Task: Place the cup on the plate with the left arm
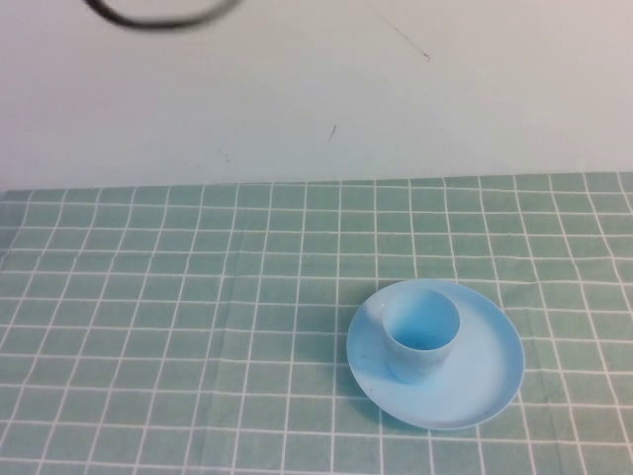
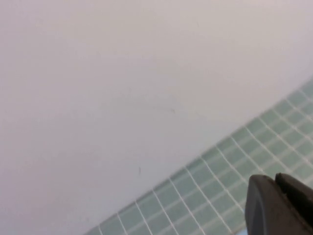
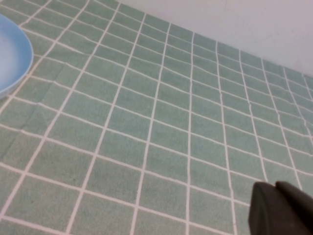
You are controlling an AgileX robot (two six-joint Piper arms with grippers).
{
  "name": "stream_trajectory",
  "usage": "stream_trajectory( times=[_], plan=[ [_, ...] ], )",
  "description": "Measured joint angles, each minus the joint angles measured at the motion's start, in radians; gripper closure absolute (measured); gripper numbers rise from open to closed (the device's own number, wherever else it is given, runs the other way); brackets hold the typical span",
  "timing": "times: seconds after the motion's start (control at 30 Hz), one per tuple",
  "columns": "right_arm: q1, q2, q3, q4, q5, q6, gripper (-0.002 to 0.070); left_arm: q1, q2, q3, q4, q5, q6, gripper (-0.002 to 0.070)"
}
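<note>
- Left claw [image 2: 281, 205]: black, seen only in the left wrist view as a dark corner piece with a narrow seam between two parts; its fingers were together. It held nothing visible and hung high above the counter, facing the pale wall.
- Right claw [image 3: 283, 210]: black, seen only in the right wrist view as a dark corner piece; its fingers were together too. It held nothing visible and hung over bare checked cloth, well apart from the plate's rim.
- Neither claw appeared in the high view.
- Counter [image 1: 148, 327]: covered with a green cloth of white-lined squares, running back to a plain whitish wall [image 1: 396, 89].
- Round, shallow light blue plastic plate with raised rim [image 1: 485, 381]: lay flat on the counter, on the robot's right side and toward the near edge. A slice of its rim also showed in the right wrist view [image 3: 12, 58].
- Small light blue plastic cup, handleless and slightly tapered [image 1: 420, 334]: stood upright on the plate, mouth up, set off-centre toward the plate's left and far part, touching its surface and free of both claws.
- Black cable loop [image 1: 163, 15]: curved across the upper left of the high view, in front of the wall.
</note>
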Motion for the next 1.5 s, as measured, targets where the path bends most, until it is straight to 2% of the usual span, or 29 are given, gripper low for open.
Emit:
stream_trajectory(
  times=[0.2,0.4,0.67,0.8,0.9,1.07,1.3,1.5],
  plan=[
    [0.000,0.000,0.000,0.000,0.000,0.000,0.0678,0.283,-0.124,0.088,-0.198,-0.196,-0.017,0.0674],
    [0.000,0.000,0.000,0.000,0.000,0.000,0.0678,0.533,-0.326,0.493,-0.385,-0.445,-0.017,0.0674],
    [0.000,0.000,0.000,0.000,0.000,0.000,0.0678,0.752,-0.716,1.248,-0.463,-0.826,-0.081,0.0675],
    [0.000,0.000,0.000,0.000,0.000,0.000,0.0678,0.865,-0.934,1.543,-0.472,-0.915,-0.165,0.0675],
    [0.000,0.000,0.000,0.000,0.000,0.000,0.0678,0.943,-1.060,1.686,-0.472,-0.939,-0.199,0.0675],
    [0.000,0.000,0.000,0.000,0.000,0.000,0.0678,1.002,-1.168,1.829,-0.472,-0.941,-0.210,0.0675],
    [0.000,0.000,0.000,0.000,0.000,0.000,0.0678,1.006,-1.290,1.975,-0.457,-0.943,-0.212,0.0675],
    [0.000,0.000,0.000,0.000,0.000,0.000,0.0678,1.006,-1.402,2.099,-0.388,-0.936,-0.208,0.0675]
  ],
)
